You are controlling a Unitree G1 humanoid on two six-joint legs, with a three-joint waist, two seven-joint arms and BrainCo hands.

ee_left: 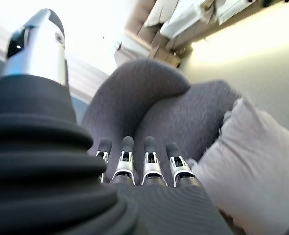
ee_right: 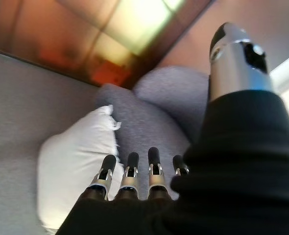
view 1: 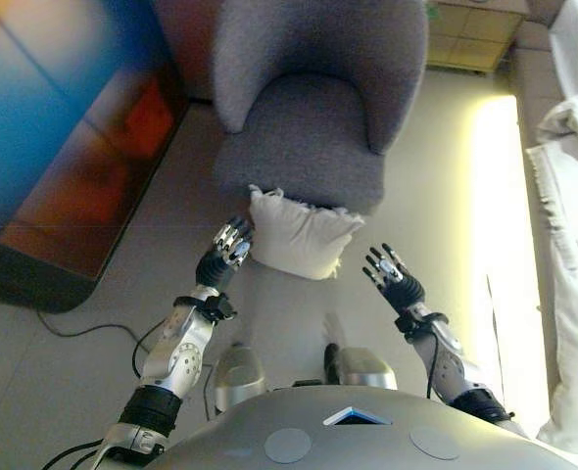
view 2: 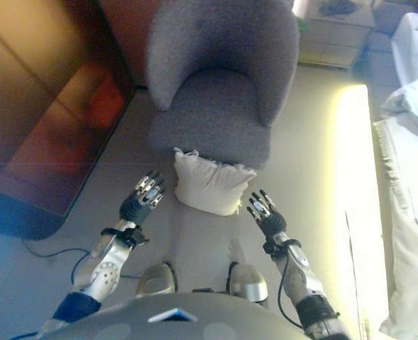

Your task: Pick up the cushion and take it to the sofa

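Observation:
A white cushion [view 1: 299, 235] stands on the floor, leaning against the front of a grey armchair [view 1: 309, 108]. My left hand [view 1: 228, 247] is open, fingers straight, just left of the cushion and close to its edge. My right hand [view 1: 391, 273] is open, a short way right of the cushion and apart from it. The cushion also shows in the left wrist view [ee_left: 254, 161] and in the right wrist view [ee_right: 76, 164], past each hand's straight fingers. Neither hand holds anything.
A dark glossy cabinet [view 1: 64, 137] stands at the left. White bedding [view 1: 568, 245] lies along the right side. A light wooden cabinet [view 1: 475, 34] is at the far right behind the armchair.

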